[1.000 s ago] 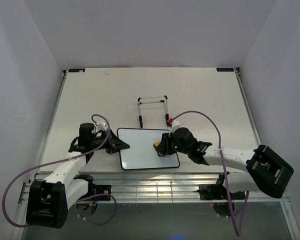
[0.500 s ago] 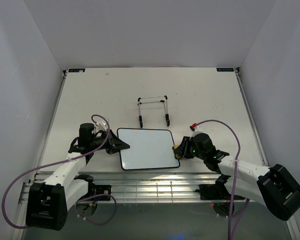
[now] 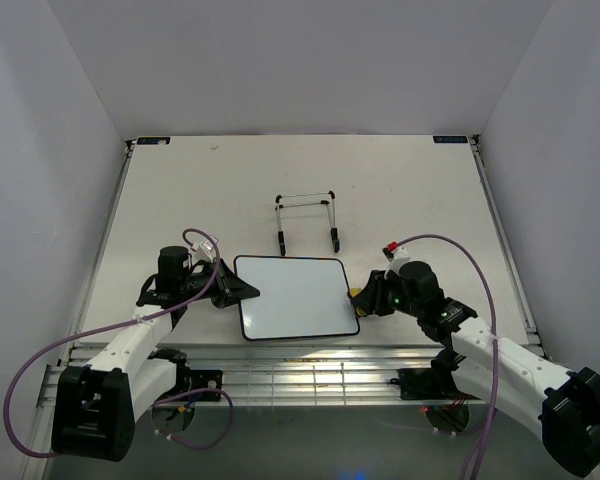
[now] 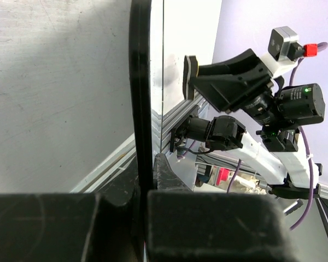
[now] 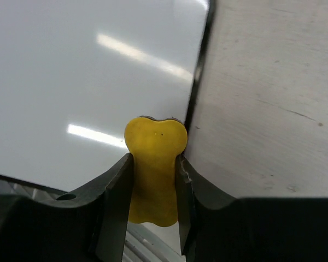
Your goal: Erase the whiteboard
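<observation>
The whiteboard (image 3: 294, 297) is held up off the table near the table's front edge, its white face blank inside the thin black frame. My left gripper (image 3: 244, 291) is shut on the board's left edge; the left wrist view shows that black frame (image 4: 140, 93) edge-on between my jaws. My right gripper (image 3: 363, 298) is shut on the yellow peanut-shaped eraser (image 5: 154, 169), at the board's right edge. In the right wrist view the eraser's tip sits at the frame (image 5: 199, 71), beside the blank face (image 5: 87, 82).
The silver wire easel stand (image 3: 307, 221) stands just behind the board. A metal rail (image 3: 310, 378) runs along the table's front edge below the board. Purple cables loop off both arms.
My right gripper, with the eraser in it, has slid right across the board's lower right part to its right edge. The left gripper and the board have not moved.
</observation>
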